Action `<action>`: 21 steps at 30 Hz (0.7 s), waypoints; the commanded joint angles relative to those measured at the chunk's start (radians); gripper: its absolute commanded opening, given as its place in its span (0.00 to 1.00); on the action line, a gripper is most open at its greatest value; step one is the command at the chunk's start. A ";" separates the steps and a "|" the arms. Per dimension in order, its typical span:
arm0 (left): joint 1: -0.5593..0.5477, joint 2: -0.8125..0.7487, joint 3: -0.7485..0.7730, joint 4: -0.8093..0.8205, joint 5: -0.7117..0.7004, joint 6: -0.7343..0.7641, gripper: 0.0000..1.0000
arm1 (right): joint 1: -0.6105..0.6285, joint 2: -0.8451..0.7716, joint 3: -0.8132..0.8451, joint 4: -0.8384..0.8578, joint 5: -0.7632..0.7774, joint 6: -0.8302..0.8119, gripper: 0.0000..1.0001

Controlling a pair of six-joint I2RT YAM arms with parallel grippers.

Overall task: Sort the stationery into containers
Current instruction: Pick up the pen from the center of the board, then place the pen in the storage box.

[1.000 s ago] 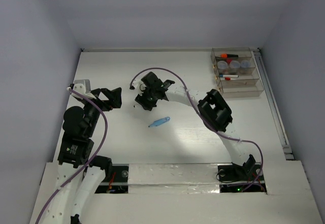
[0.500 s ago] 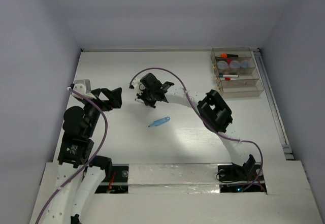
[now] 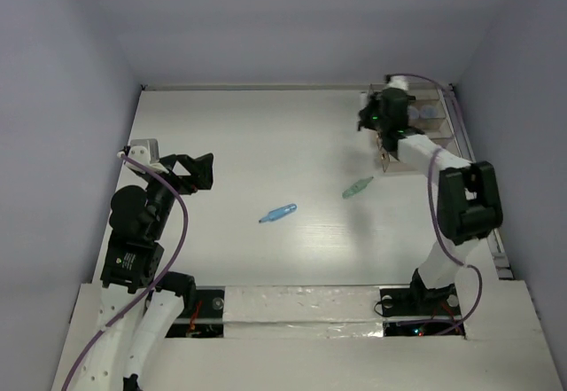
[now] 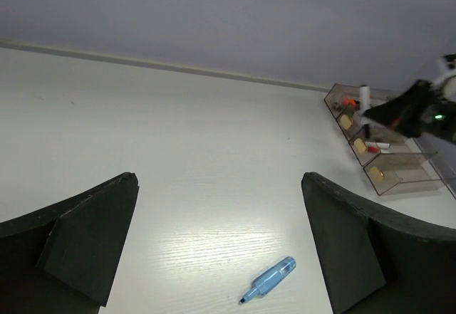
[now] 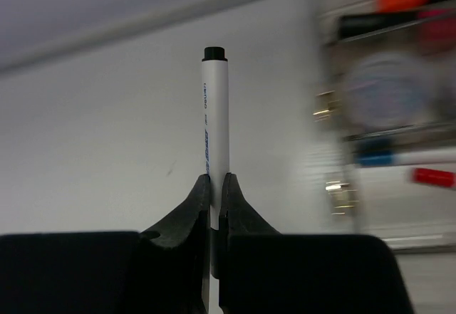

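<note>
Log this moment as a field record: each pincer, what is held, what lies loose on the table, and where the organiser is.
left pincer: open, empty, at the left of the table
right pincer: shut on white pen, the pen's black end pointing away from the pincer
right arm position: at the organiser, far right corner
organiser: partly filled
loose on table: light blue highlighter, pale green highlighter

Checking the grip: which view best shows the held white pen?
Right wrist: the white pen stands large and upright, clamped in the right end effector. Left wrist shows it tiny, far off; in top external I cannot make it out.
</note>
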 commanded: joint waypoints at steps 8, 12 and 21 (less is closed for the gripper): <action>0.004 0.002 -0.008 0.047 0.022 0.000 0.99 | -0.367 -0.148 -0.273 0.296 0.101 0.549 0.00; 0.004 0.001 -0.006 0.047 0.020 0.000 0.99 | -0.388 -0.148 -0.294 0.287 0.152 0.638 0.00; 0.004 0.002 -0.008 0.044 0.016 0.001 0.99 | -0.451 -0.102 -0.337 0.391 0.058 0.784 0.00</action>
